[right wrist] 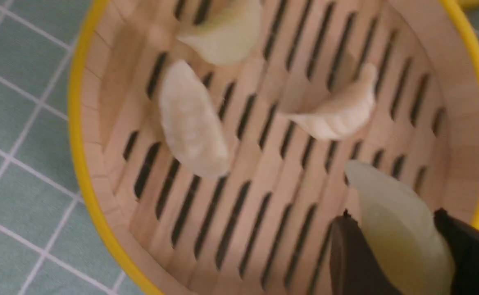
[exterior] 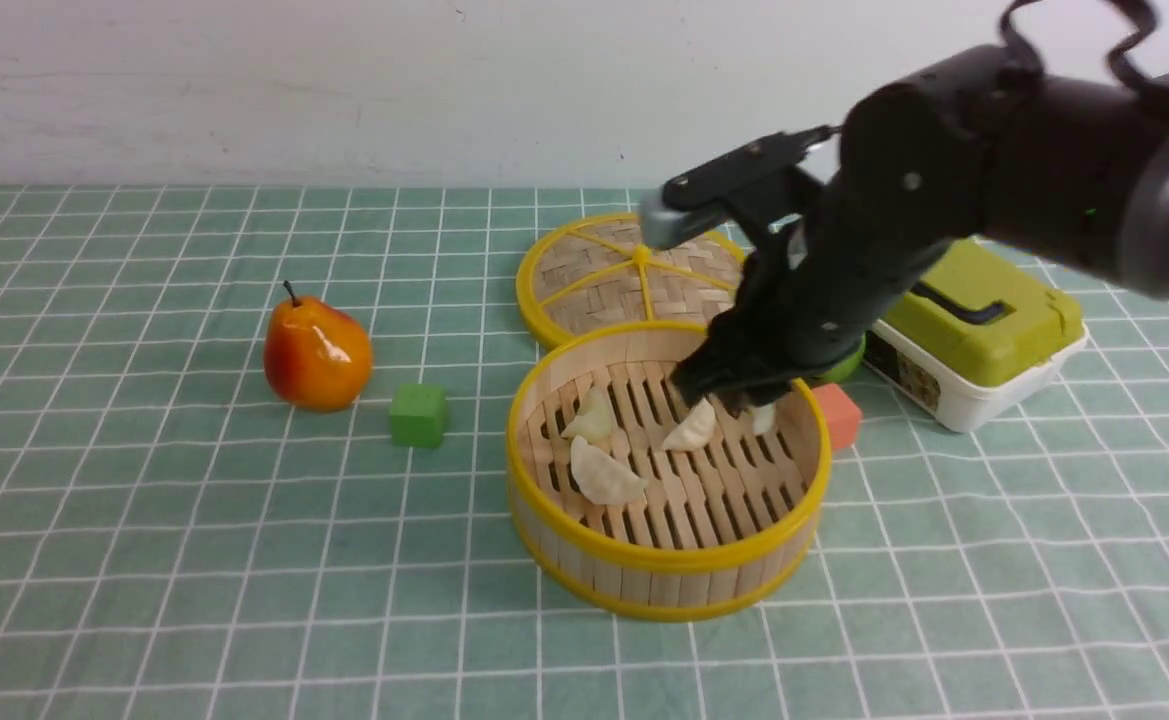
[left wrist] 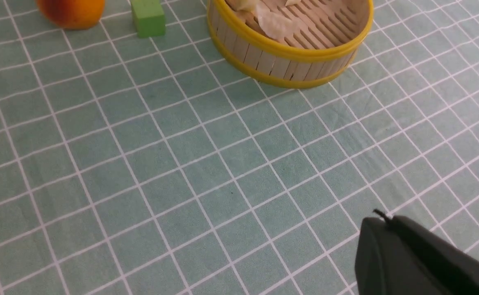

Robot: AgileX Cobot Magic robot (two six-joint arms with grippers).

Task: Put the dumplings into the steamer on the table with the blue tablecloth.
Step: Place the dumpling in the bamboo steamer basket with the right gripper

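The round bamboo steamer point(exterior: 664, 560) stands mid-table on the teal grid tablecloth point(exterior: 194, 560). Three pale dumplings point(exterior: 604, 475) point(exterior: 592, 418) point(exterior: 692, 430) lie on its slatted floor. My right gripper point(exterior: 744, 395) is above the steamer near its far right wall. In the right wrist view the right gripper point(right wrist: 393, 215) is shut on a fourth dumpling point(right wrist: 382, 188), with both black fingers against its sides, well above the slats. My left gripper point(left wrist: 380, 217) is shut and holds nothing, high over the cloth in front of the steamer point(left wrist: 288, 55).
A woven yellow-rimmed lid point(exterior: 624, 275) lies just behind the steamer. A pear point(exterior: 316, 352) and a green cube point(exterior: 418, 414) sit to the left. An orange-red cube point(exterior: 839, 415) and a white box with a green lid point(exterior: 984, 330) are on the right.
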